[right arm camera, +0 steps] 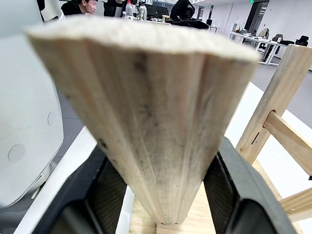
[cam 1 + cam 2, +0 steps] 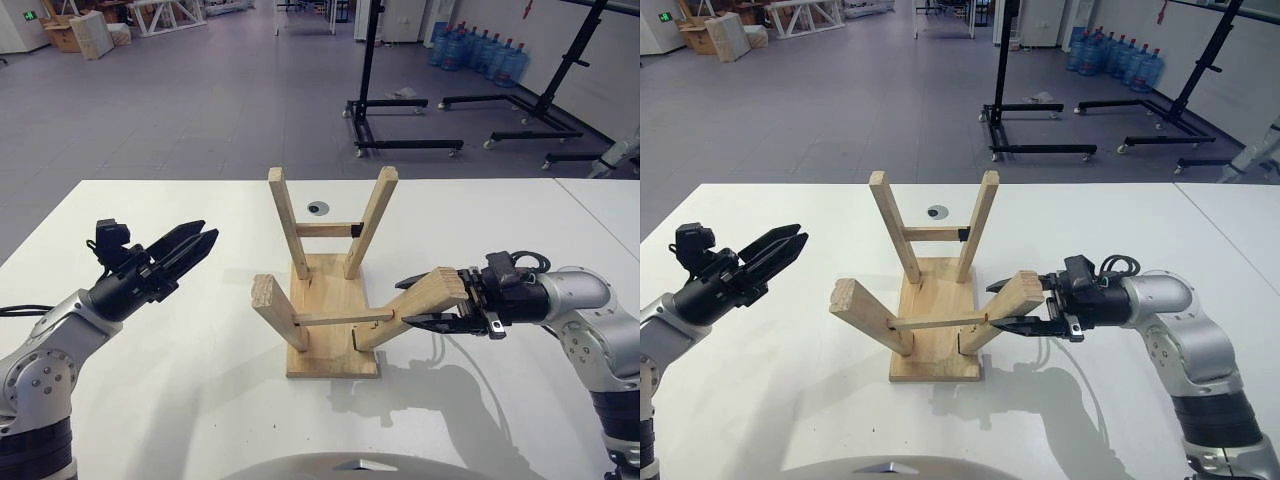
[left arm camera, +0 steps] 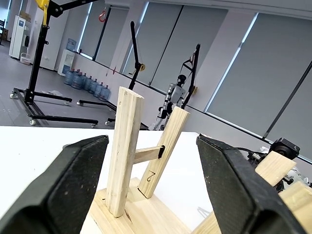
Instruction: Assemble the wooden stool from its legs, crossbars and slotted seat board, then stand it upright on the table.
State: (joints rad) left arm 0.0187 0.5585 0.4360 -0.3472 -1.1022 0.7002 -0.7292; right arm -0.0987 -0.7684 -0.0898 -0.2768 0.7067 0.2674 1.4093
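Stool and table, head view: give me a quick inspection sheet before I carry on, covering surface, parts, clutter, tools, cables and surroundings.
Surface: white table, with a round port behind the stool.
Job's things: seat board lies flat on the table; four legs rise from it, splayed; far crossbar joins the far pair, near crossbar the near pair.
Clutter: nothing seen.
Tools: right tool shut on the near right leg; left tool open, in the air left of the stool, touching nothing.
Cables: black loop at the right wrist; black cable beside the left arm.
Surroundings: wheeled stands and water bottles on the floor behind.
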